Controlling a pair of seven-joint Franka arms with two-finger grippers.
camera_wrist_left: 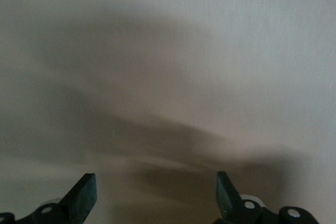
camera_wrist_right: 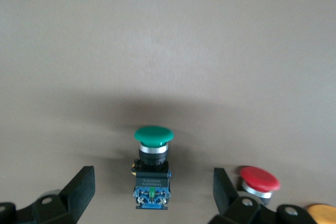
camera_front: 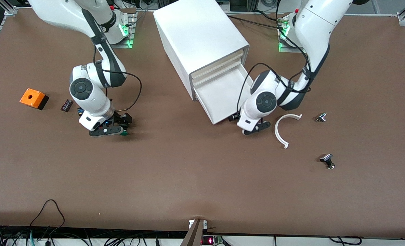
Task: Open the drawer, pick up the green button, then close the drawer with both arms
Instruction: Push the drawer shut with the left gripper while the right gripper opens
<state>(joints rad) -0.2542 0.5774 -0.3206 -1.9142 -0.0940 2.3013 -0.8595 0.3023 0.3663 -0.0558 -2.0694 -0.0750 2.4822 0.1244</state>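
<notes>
The drawer, lowest in the white cabinet, stands pulled out, and its tray looks bare. The green-capped button lies on its side on the table toward the right arm's end. In the right wrist view the button lies between the fingers without touching them. My right gripper is open, raised above the table. My left gripper is open at the drawer's front corner. The left wrist view shows its fingers facing a plain pale surface.
A red-capped button and a yellow cap lie beside the right gripper. An orange box and a small dark part lie toward the right arm's end. A white curved piece and two small metal parts lie toward the left arm's end.
</notes>
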